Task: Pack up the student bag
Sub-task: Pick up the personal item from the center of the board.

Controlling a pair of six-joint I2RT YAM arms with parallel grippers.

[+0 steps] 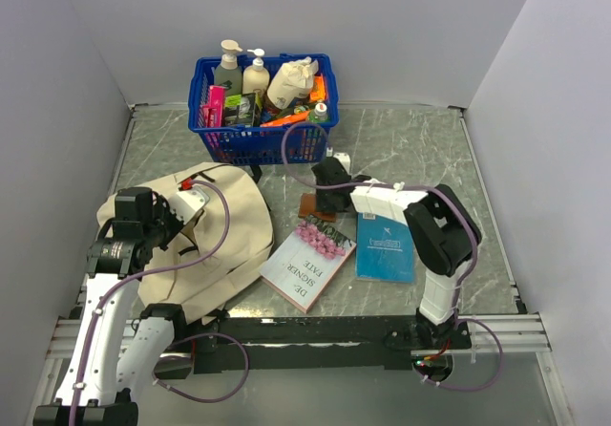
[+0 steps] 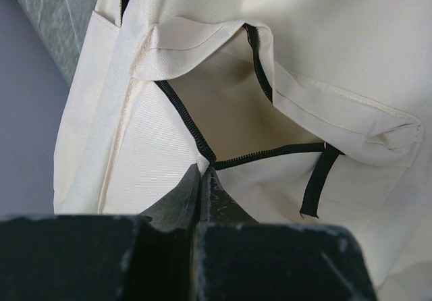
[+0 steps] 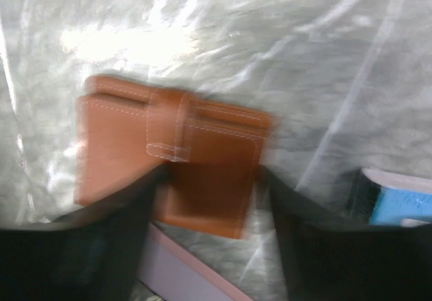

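Note:
The beige student bag [image 1: 224,230] lies flat at the left of the table. My left gripper [image 1: 194,200] is shut on the bag's fabric at the corner of its black zipper [image 2: 202,168]. The pocket opening [image 2: 233,108] gapes, showing a cream inside. My right gripper [image 1: 327,176] hovers over a brown leather wallet [image 1: 311,204] at the table's middle. In the blurred right wrist view the gripper [image 3: 212,183] is open, with its left finger over the middle of the wallet [image 3: 172,149] and its right finger at the wallet's right edge. I cannot tell whether they touch it.
A blue basket [image 1: 221,141] full of bottles and packets stands at the back. A white book with pink flowers [image 1: 307,266] and a blue book [image 1: 386,246] lie in front of the wallet. The pink book edge [image 3: 182,264] and the blue book [image 3: 398,203] also show in the right wrist view.

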